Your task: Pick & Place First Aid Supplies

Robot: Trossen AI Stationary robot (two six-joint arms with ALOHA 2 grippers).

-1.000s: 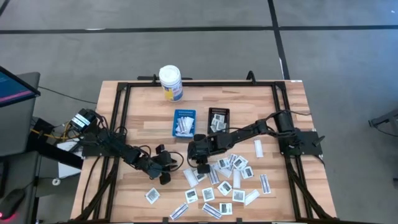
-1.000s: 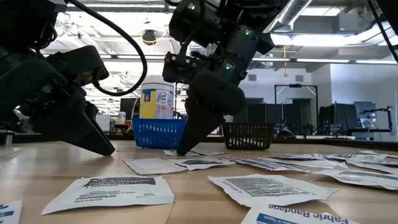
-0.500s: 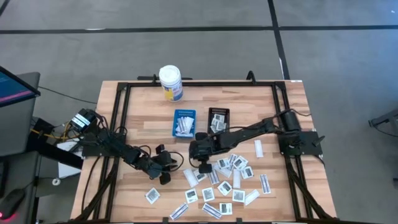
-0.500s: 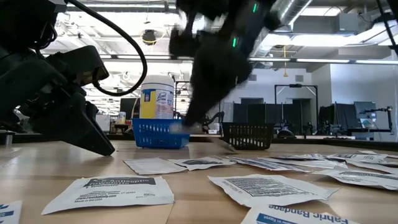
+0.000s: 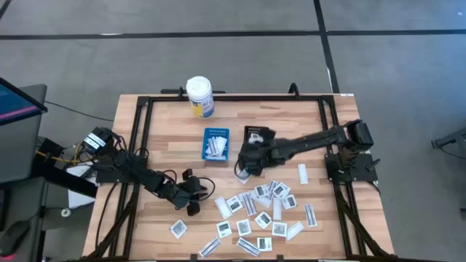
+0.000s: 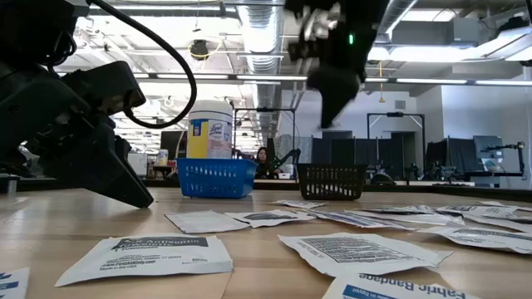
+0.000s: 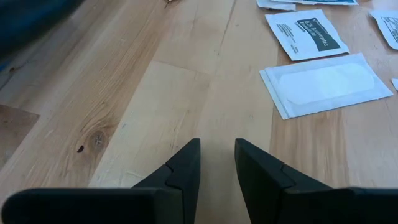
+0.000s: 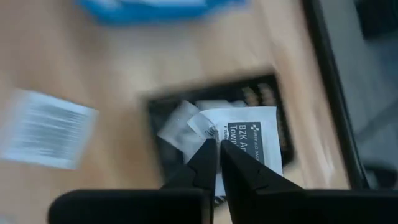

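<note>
Many first aid supplies, small white packets point(image 5: 258, 211), lie flat on the wooden table's near right part. My right gripper point(image 8: 217, 149) hangs above the black tray point(image 5: 256, 135), shut on one white packet with dark print point(image 8: 252, 146). Other packets lie in that black tray point(image 8: 177, 127). The blue tray point(image 5: 215, 143) stands to its left. My left gripper point(image 7: 216, 152) waits low over bare wood at the near left, open with nothing between its fingers. Several packets point(image 7: 326, 81) lie beyond it. My right gripper pinches the printed packet between its two fingertips, near one side edge point(image 8: 235, 138). The fingers slant downward at it. The packet is lifted clear of the table and sticks out past the fingertips over the black tray.
A white bottle with a yellow label point(image 5: 199, 96) stands at the far edge, behind the trays. A black frame point(image 5: 138, 145) runs around the table top. Bare wood point(image 5: 167, 138) lies left of the blue tray.
My right gripper has risen from the packets on the table and gone toward the far edge, to above the black tray, tipping and rolling as it went. It has carried one white packet up, clear of the table.
</note>
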